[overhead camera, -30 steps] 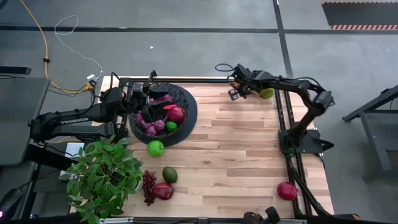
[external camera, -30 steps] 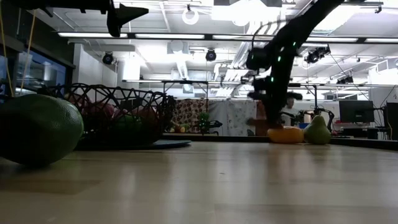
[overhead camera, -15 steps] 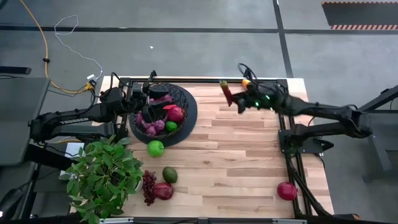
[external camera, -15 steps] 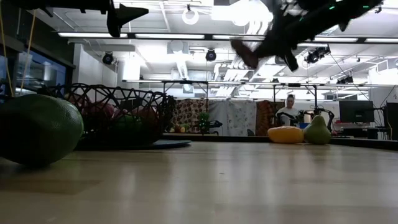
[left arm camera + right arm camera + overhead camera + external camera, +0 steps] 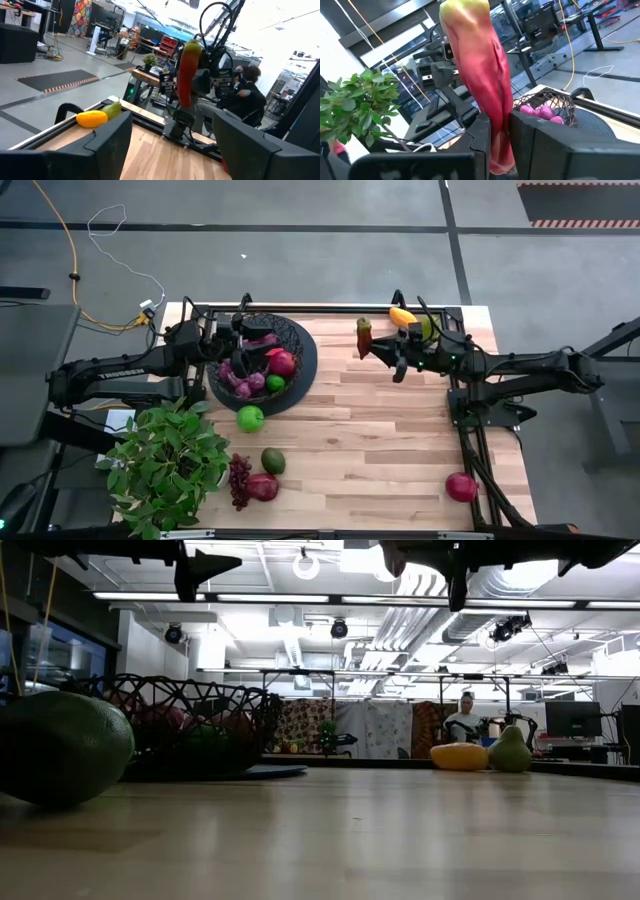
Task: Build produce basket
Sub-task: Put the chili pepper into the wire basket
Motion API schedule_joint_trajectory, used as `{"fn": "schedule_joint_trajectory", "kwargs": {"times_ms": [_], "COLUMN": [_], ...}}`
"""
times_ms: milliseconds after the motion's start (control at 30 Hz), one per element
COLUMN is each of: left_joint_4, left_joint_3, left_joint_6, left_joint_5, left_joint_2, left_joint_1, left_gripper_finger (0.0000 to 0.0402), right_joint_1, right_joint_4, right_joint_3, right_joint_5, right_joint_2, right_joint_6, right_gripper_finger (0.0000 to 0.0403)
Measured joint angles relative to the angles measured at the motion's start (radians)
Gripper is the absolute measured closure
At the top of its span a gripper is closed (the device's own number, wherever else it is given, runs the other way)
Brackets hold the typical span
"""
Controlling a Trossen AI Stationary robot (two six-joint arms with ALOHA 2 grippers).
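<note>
Two arms worked at the table. On the bare wood lay one green apple, one avocado, one dark grape bunch touching a pomegranate, and a second pomegranate well apart near the right front corner. At the far edge sat one yellow-orange pepper with a green pear-like fruit just beside it. One potted plant stood at the left front.

The table was light wood planks in a black frame on a grey floor; the low view looked into a lit workshop, where a person sat far behind.

The basket stood at the far left on a dark mat and held purple onions, a pomegranate and a green apple. The left gripper hovered over it with jaws spread, holding nothing. The right gripper, above the far middle of the table, pinched one red chili between its jaws, clear of the wood.
</note>
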Motion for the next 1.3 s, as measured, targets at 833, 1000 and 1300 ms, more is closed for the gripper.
{"fn": "schedule_joint_trajectory", "kwargs": {"times_ms": [833,1000,1300], "left_joint_4": [0.231,0.229,0.237], "left_joint_3": [0.026,0.100,0.223], "left_joint_6": [-0.030,0.029,0.085], "left_joint_5": [-0.039,-0.026,-0.024], "left_joint_2": [0.209,0.340,0.487], "left_joint_1": [-0.073,-0.127,-0.163], "left_gripper_finger": [0.0135,0.0135,0.0135], "right_joint_1": [0.000,0.000,0.000], "right_joint_4": [-0.015,-0.015,-0.018], "right_joint_3": [0.140,0.245,0.358], "right_joint_5": [-0.055,-0.174,-0.294], "right_joint_2": [0.198,0.317,0.427], "right_joint_6": [-0.062,-0.071,-0.068], "right_gripper_finger": [0.0373,0.0373,0.0373]}}
